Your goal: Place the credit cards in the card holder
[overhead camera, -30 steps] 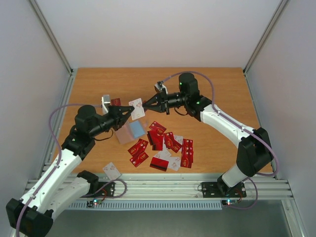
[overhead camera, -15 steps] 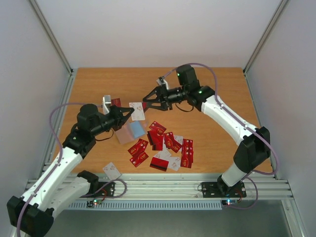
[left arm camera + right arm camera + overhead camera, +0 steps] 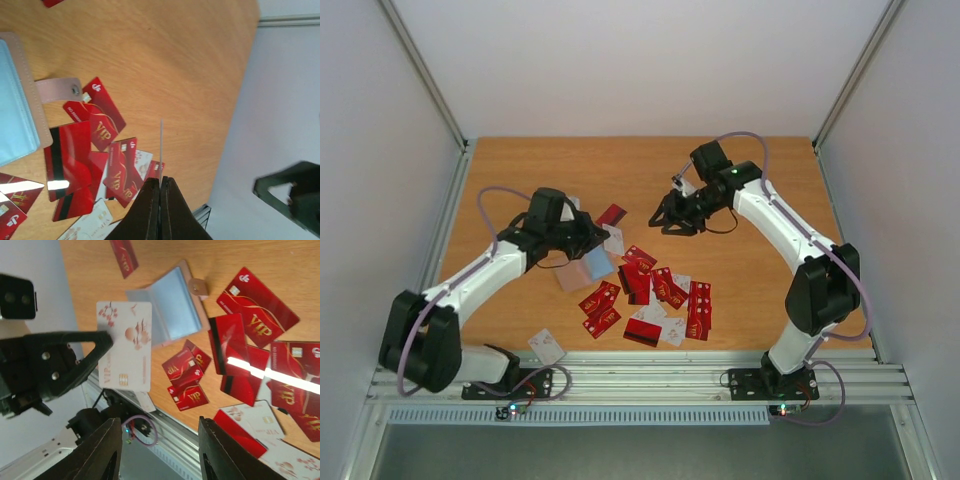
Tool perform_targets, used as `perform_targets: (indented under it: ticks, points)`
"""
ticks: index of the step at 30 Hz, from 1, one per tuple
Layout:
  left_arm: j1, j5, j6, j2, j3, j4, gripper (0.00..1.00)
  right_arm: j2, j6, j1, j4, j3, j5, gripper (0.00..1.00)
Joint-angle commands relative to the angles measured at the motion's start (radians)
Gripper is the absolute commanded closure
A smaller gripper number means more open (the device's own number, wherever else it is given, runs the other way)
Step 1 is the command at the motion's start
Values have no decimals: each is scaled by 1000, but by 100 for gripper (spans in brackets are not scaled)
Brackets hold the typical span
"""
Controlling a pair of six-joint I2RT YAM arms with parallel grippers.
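Pressed together, the left end effector (image 3: 160, 182) pinches a single white card (image 3: 125, 347) by its edge and holds it above the table (image 3: 570, 170). In its own wrist view the card shows only edge-on, as a thin pale line rising from the fingertips, so its face cannot be read there. The right wrist view shows the printed face, pale with small red marks. The right end effector (image 3: 157, 421) hangs well apart from the card, fingers spread with nothing between them. The card holder (image 3: 172, 307) lies open on the table just below and beside the left end effector, pale blue inner face up, its tan strap (image 3: 57, 89) flat alongside. The left wrist view cuts most of it off at the frame edge. Red credit cards (image 3: 660, 300) lie scattered and overlapping on the table between the two end effectors and the arm bases. Glare streaks hide the print on several, and the right wrist view crops the heap at its right and bottom edges.
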State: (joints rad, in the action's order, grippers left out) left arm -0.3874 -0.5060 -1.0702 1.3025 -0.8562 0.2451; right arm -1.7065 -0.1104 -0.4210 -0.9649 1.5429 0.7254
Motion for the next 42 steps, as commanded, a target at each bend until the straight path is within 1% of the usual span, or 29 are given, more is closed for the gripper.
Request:
perform_targets:
  ticks: [1, 5, 10, 14, 17, 24, 28, 34, 38, 42]
  points:
    - [2, -13, 58, 92, -67, -10, 100, -12, 93, 13, -94, 38, -37, 57]
    - [2, 10, 101, 161, -89, 16, 100, -17, 149, 13, -97, 23, -18, 58]
    - [5, 42, 131, 205, -75, 43, 100, -38, 154, 13, -84, 21, 9, 58]
    - [14, 37, 162, 227, -44, 43, 100, -58, 152, 13, -76, 32, 26, 59]
    - [30, 49, 171, 200, -4, 44, 100, -64, 153, 13, -76, 36, 34, 59]
    - [79, 89, 227, 102, 93, 112, 100, -73, 156, 10, -67, 12, 55, 60]
    - [83, 112, 247, 62, 121, 138, 100, -83, 157, 3, -56, 2, 65, 60]
    - [85, 164, 262, -3, 150, 170, 100, -131, 158, -42, -48, 27, 70, 60]
    - [86, 186, 287, -19, 152, 202, 100, -170, 146, -77, -28, 53, 72, 60]
    - [88, 195, 289, -30, 180, 194, 100, -214, 143, -110, -18, 98, 83, 60]
